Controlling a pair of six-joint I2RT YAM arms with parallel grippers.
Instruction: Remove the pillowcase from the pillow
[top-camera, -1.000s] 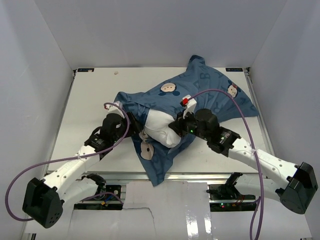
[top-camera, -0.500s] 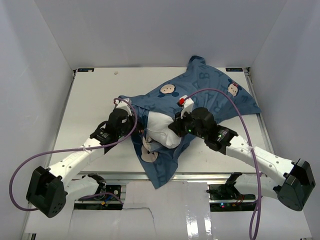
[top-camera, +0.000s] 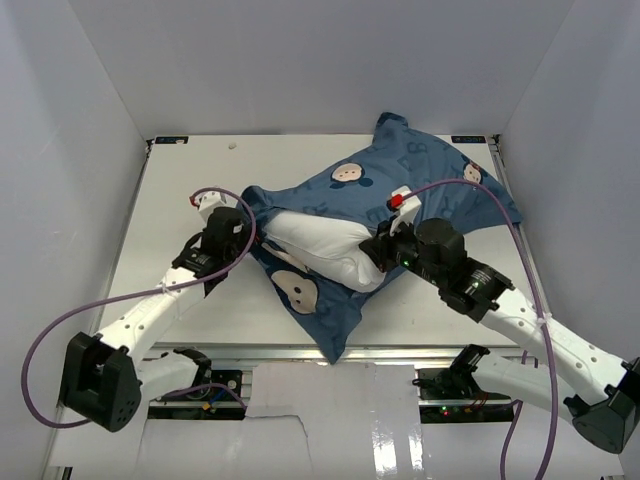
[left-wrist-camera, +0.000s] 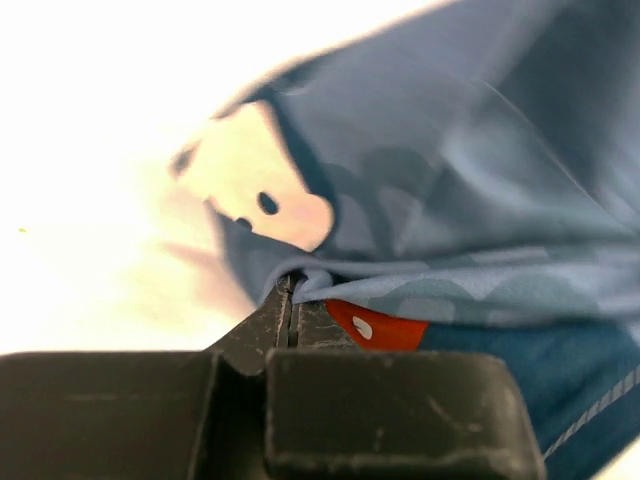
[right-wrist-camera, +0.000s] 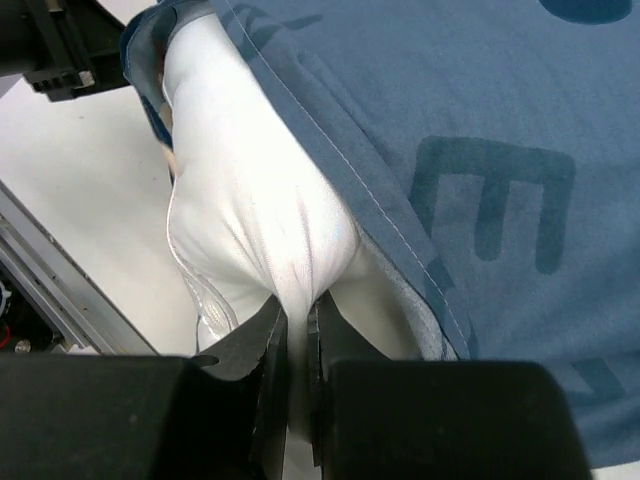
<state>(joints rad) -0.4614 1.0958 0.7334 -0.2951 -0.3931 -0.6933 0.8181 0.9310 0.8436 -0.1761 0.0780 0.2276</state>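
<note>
The blue pillowcase (top-camera: 420, 185) with mouse faces lies crumpled across the table's middle and back right. The white pillow (top-camera: 320, 248) sticks out of its open front. My left gripper (top-camera: 250, 222) is at the case's left edge. In the left wrist view it (left-wrist-camera: 292, 290) is shut on a thin fold of pillowcase (left-wrist-camera: 480, 150) beside a red bow print. My right gripper (top-camera: 376, 258) is at the pillow's right end. The right wrist view shows it (right-wrist-camera: 297, 315) shut on a pinch of pillow fabric (right-wrist-camera: 250, 190), with the pillowcase (right-wrist-camera: 480, 150) hem just beside it.
White table (top-camera: 190, 180) boxed in by white walls on three sides. A metal rail (top-camera: 250, 352) runs along the front edge. Purple cables (top-camera: 60, 330) loop from both arms. A flap of the case (top-camera: 330, 330) hangs over the front edge.
My left gripper has shut on the pillowcase edge and drawn back left. My right arm has pulled the pillow rightward, and more white pillow now shows outside the case.
</note>
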